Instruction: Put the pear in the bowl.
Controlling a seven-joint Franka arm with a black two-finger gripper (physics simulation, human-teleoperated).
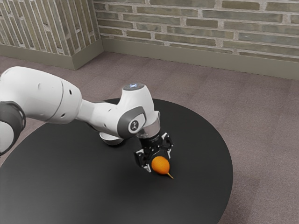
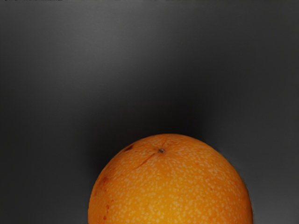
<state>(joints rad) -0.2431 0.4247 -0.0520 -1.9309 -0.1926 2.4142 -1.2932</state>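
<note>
My gripper (image 1: pixel 159 160) points down over the table in the exterior view, its fingers spread apart around the orange pear (image 1: pixel 160 165). One finger stands by the pear's left side and the other by its upper right; contact on both sides cannot be made out. The pear's thin stem points to the exterior view's lower right. In the wrist view the rounded end of the pear (image 2: pixel 170 186) rises large from the lower edge, just under the hand. A white bowl (image 1: pixel 111 139) sits behind the arm, its upper part hidden by the forearm.
The round black table (image 1: pixel 93 182) carries all of this, and its curved edge runs past the pear on the exterior view's right. My arm's forearm spans above the bowl. Carpeted floor and a brick wall lie beyond the table.
</note>
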